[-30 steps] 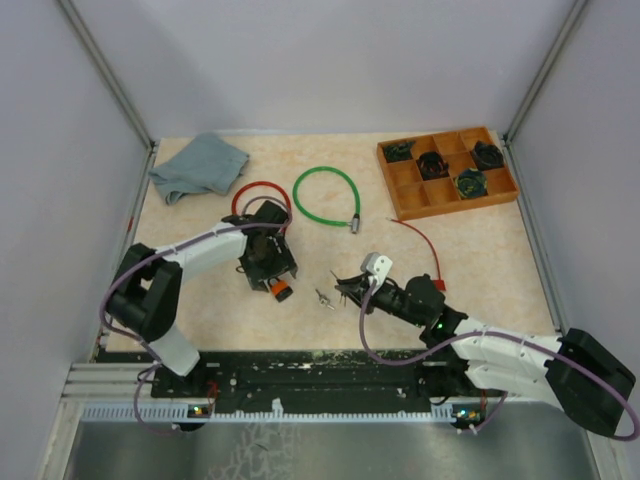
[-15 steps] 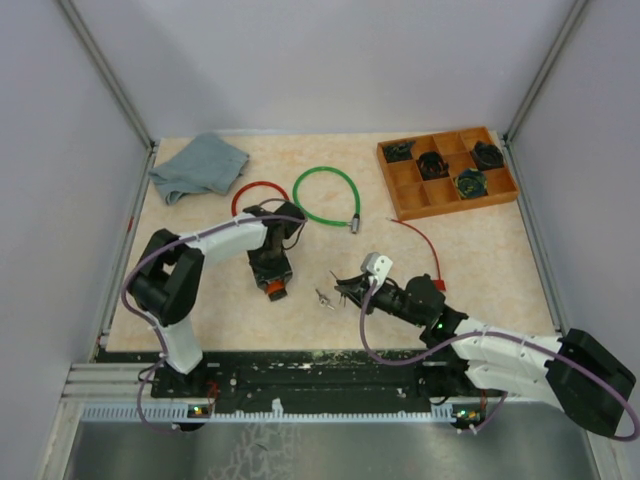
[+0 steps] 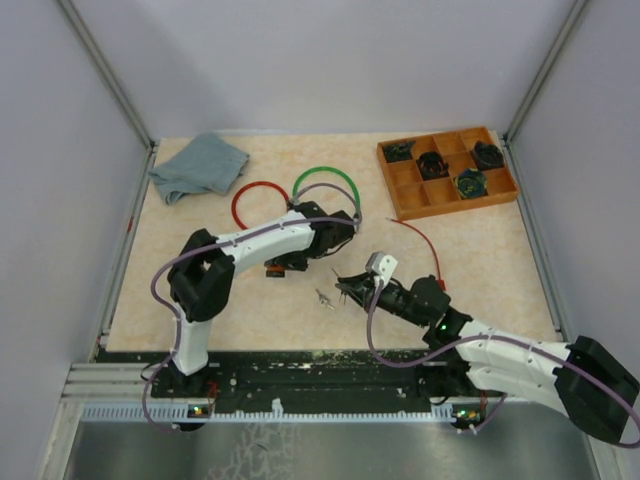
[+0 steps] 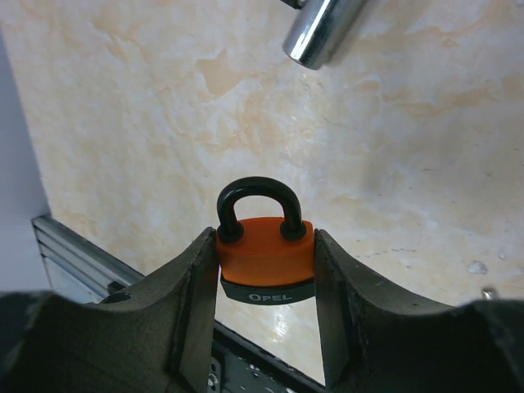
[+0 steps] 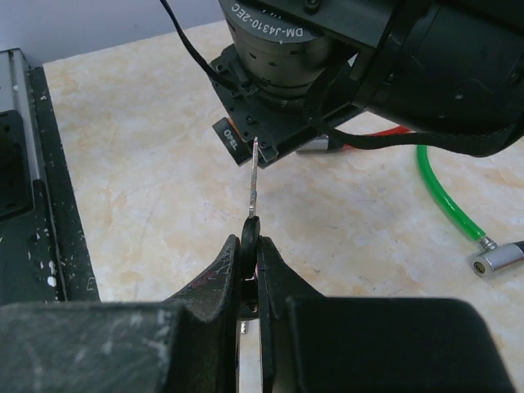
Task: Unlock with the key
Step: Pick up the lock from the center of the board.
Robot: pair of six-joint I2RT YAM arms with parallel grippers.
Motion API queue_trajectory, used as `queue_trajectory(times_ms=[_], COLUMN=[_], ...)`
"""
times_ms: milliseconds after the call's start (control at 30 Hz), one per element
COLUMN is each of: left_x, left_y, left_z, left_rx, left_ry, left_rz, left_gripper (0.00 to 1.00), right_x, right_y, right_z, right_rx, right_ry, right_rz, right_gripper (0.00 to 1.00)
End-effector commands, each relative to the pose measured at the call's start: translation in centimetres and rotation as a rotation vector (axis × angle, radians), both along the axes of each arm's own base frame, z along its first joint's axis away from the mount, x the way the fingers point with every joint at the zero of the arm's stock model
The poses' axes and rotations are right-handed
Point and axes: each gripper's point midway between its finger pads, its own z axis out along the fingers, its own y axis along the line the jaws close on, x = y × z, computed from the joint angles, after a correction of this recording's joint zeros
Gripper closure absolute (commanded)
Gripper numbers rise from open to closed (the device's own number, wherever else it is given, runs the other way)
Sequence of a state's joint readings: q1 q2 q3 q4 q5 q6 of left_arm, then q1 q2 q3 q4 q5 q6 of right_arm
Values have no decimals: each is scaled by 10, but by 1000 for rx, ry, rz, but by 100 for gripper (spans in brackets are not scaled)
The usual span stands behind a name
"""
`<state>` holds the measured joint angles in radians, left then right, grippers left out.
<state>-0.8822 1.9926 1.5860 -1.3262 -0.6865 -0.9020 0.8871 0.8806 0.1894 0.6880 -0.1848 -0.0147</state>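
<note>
Only wrist views show left jaws clamping padlock [image 4: 264,258], right jaws pinching key [image 5: 254,180]

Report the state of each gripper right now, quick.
Left gripper: closed on the orange padlock.
Right gripper: closed on the key.

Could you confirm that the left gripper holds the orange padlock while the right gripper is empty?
Not quite: the right gripper is not empty; it is shut on the key, as the right wrist view shows. The left gripper does hold the orange padlock.
</note>
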Motion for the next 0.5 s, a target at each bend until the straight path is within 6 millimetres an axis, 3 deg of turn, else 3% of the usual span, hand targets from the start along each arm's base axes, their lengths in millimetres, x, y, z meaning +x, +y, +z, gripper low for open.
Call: queue_trajectory(times_ms=[0, 100, 167, 467], left_x=[13, 14, 12, 17], left_y=[33, 36, 38, 4], left_z=[27, 31, 22, 28], left_rx=[196, 210, 162, -70], left_ry=[-78, -119, -57, -29], left_rz=[-46, -44, 4, 25], left_gripper=[100, 100, 100, 100], right_x=[1, 1, 1, -1], right_y=[0, 3, 6, 31], right_z=[13, 9, 8, 5], right_rx=[45, 30, 27, 53], right_ry=[-27, -14, -4, 112], right_rz=[-5, 6, 18, 73], right_gripper=[100, 100, 100, 100])
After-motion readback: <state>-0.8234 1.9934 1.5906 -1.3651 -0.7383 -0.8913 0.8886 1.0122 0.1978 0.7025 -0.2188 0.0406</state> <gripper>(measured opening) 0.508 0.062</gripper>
